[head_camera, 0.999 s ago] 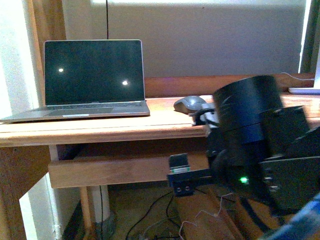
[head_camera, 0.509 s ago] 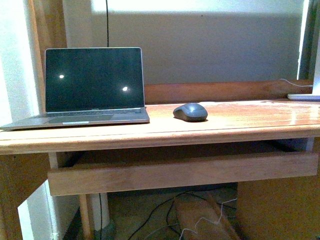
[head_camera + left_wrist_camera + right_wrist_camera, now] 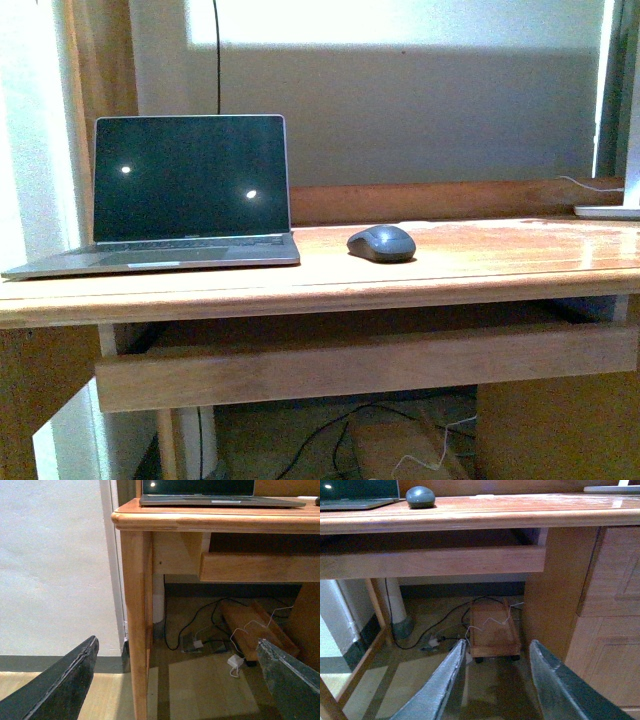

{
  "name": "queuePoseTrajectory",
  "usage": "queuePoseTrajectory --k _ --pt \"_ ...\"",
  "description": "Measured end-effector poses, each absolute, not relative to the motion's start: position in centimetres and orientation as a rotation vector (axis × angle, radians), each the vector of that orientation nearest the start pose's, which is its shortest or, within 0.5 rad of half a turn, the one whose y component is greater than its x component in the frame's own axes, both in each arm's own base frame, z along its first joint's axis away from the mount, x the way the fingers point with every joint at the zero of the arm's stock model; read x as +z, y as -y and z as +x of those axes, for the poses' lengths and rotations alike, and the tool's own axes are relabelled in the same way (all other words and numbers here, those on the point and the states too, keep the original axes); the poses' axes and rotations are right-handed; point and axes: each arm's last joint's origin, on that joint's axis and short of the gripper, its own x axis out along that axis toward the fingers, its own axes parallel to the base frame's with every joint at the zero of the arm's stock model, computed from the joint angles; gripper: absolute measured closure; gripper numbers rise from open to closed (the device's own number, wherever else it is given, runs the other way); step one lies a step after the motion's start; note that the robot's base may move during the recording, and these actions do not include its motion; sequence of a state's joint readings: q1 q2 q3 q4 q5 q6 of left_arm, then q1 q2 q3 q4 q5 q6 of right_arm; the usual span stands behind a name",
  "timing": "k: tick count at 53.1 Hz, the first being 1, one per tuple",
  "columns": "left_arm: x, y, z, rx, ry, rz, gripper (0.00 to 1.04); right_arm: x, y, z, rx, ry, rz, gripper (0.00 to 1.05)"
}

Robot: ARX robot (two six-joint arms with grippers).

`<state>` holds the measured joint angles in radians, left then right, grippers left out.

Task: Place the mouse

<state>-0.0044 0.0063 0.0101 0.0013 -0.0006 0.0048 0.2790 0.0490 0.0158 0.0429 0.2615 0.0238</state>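
The mouse [image 3: 381, 243], a small dark grey dome, lies on the wooden desk [image 3: 480, 262] just right of the open laptop [image 3: 190, 190]. It also shows in the right wrist view [image 3: 420, 497] on the desk top. Neither arm shows in the front view. My left gripper [image 3: 177, 680] is open and empty, low beside the desk's left leg [image 3: 136, 625]. My right gripper [image 3: 497, 680] is open and empty, low in front of the desk, below the mouse's level.
The laptop's front edge shows in the left wrist view [image 3: 220, 500]. A drawer front [image 3: 370, 365] runs under the desk top. Cables [image 3: 445, 630] and a small wooden box on wheels [image 3: 492, 630] lie on the floor. A cupboard side [image 3: 600, 605] stands to the right.
My right arm, which filled the lower right of the front view a second ago, has dropped out of that view. The view itself has shifted slightly. The mouse stays on the desk.
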Motion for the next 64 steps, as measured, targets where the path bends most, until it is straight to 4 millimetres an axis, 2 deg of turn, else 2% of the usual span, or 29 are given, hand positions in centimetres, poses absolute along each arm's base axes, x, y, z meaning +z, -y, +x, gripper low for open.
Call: queuePoseTrajectory --k 4,11,19,28,32,42,46,57,64 --pt "16.7 0.0 9.7 -0.004 0.005 0.005 0.08 16.9 -1.7 9.7 0.015 0.01 0.02 0.78" --pt "16.7 0.0 9.7 -0.004 0.005 0.005 0.08 16.9 -1.2 9.7 0.009 0.011 0.007 1.03" --pt "16.7 0.0 9.7 -0.004 0.005 0.005 0.08 16.9 -0.1 9.7 0.002 0.011 0.005 1.02" --pt "16.7 0.0 9.7 -0.004 0.005 0.005 0.08 16.9 0.0 9.7 0.001 0.012 0.003 1.01" --pt "16.7 0.0 9.7 -0.004 0.005 0.005 0.08 16.9 0.0 9.7 0.002 0.012 0.003 0.84" --pt "16.7 0.0 9.7 -0.004 0.005 0.005 0.08 16.9 0.0 9.7 0.0 0.012 0.003 0.56" --pt "16.7 0.0 9.7 -0.004 0.005 0.005 0.08 16.9 0.0 9.7 0.001 0.012 0.003 0.39" --pt "16.7 0.0 9.7 -0.004 0.005 0.005 0.08 16.9 0.0 9.7 0.0 0.012 0.003 0.08" --pt "16.7 0.0 9.7 -0.004 0.005 0.005 0.08 16.9 0.0 9.7 0.001 0.012 0.003 0.07"
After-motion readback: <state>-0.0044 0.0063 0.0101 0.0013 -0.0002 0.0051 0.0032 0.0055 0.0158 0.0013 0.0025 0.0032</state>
